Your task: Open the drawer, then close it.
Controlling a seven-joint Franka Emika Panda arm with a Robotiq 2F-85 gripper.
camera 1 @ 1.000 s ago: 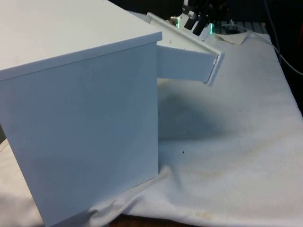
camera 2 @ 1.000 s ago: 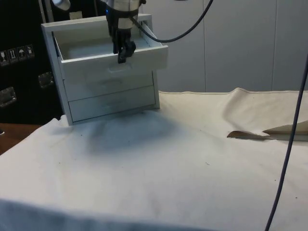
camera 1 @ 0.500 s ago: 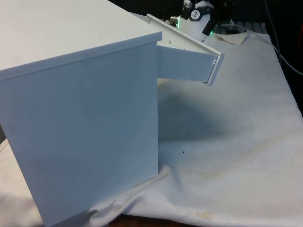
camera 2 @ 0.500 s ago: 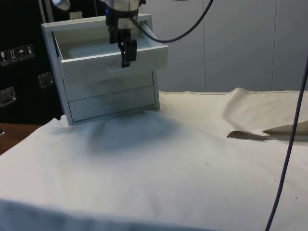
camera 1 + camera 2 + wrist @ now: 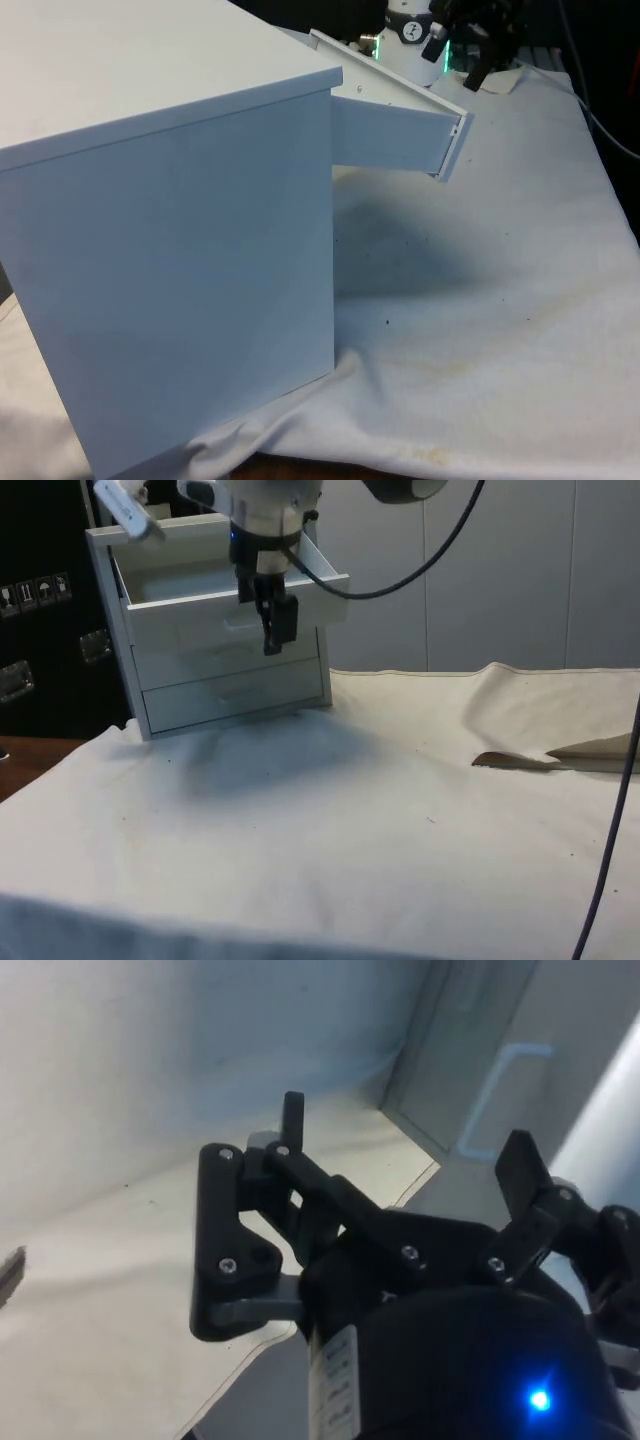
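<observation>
The white chest of drawers (image 5: 180, 250) stands at the front view's left. Its top drawer (image 5: 390, 135) is pulled out, and in the side view the drawer's front (image 5: 190, 618) juts well past the chest (image 5: 215, 695). My black gripper (image 5: 278, 630) hangs just in front of that drawer front, a little below its handle (image 5: 240, 625) and apart from it. In the front view the gripper (image 5: 458, 58) is beyond the drawer's outer end. The wrist view has the gripper (image 5: 405, 1145) open, its fingers (image 5: 292, 1120) spread wide with nothing between them, and a drawer handle (image 5: 495, 1090) beyond.
The two lower drawers (image 5: 235, 685) are shut. A raised fold in the white cloth (image 5: 560, 755) lies at the side view's right. A dark cable (image 5: 610, 810) hangs down along that edge. Open cloth (image 5: 330, 830) spreads before the chest.
The gripper has let go of the top drawer's handle, spread its fingers wide, and drawn back and slightly down from the drawer front. The drawer stays pulled out.
</observation>
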